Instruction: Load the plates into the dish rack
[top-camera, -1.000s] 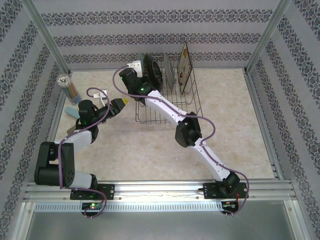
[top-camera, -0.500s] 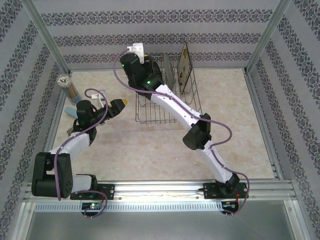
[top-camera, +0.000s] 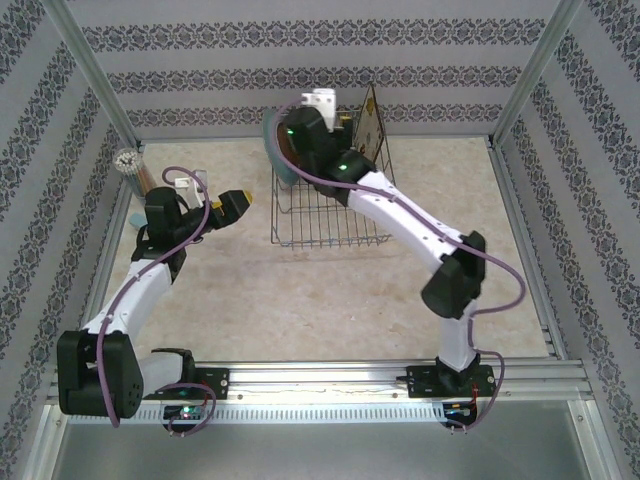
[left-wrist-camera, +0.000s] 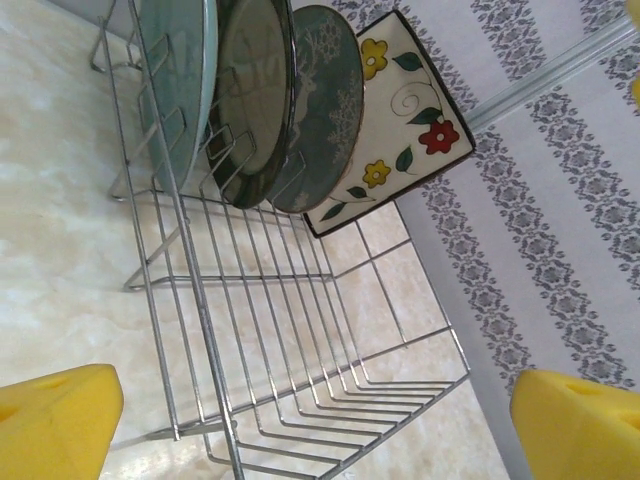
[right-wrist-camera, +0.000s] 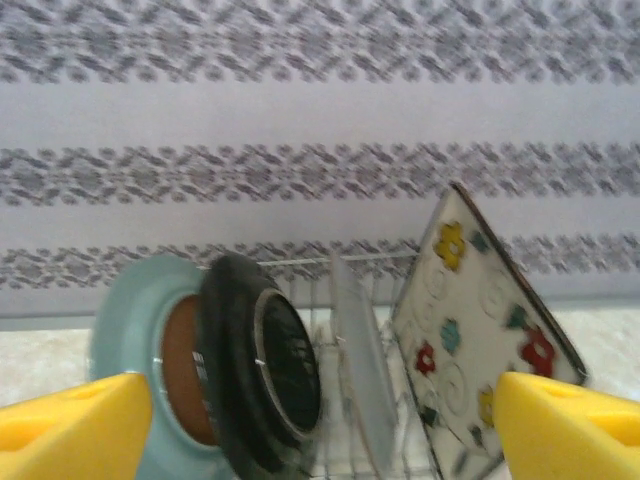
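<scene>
The four plates were found standing on edge in the dish rack (left-wrist-camera: 270, 340), packed at the end farthest from the left jaws. In order they were the light-blue plate (left-wrist-camera: 180, 80), the dark-rimmed plate (left-wrist-camera: 255, 100), the grey reindeer plate (left-wrist-camera: 325, 100) and the square floral plate (left-wrist-camera: 400, 130). The same row was seen just ahead of the right jaws and a little below them, the blue plate toward one jaw and the floral one toward the other.

The faces were turned across the rack's long axis, which ran away from the left jaws, and the rims pointed up. The square plate was leaned away from the grey one.

The plates were judged to be stiff glazed ceramic: fairly heavy, slick and easily chipped. The exposed upper rim was judged the best hold, one jaw on each face. The wire rack was judged light and liable to slide on the tabletop (left-wrist-camera: 50, 200) if knocked.

Both sets of jaws were spread wide with nothing between them, the left jaws off the rack's near end. The loading was judged complete. The patterned wall (right-wrist-camera: 300, 100) lay beyond the plates from the right jaws.
</scene>
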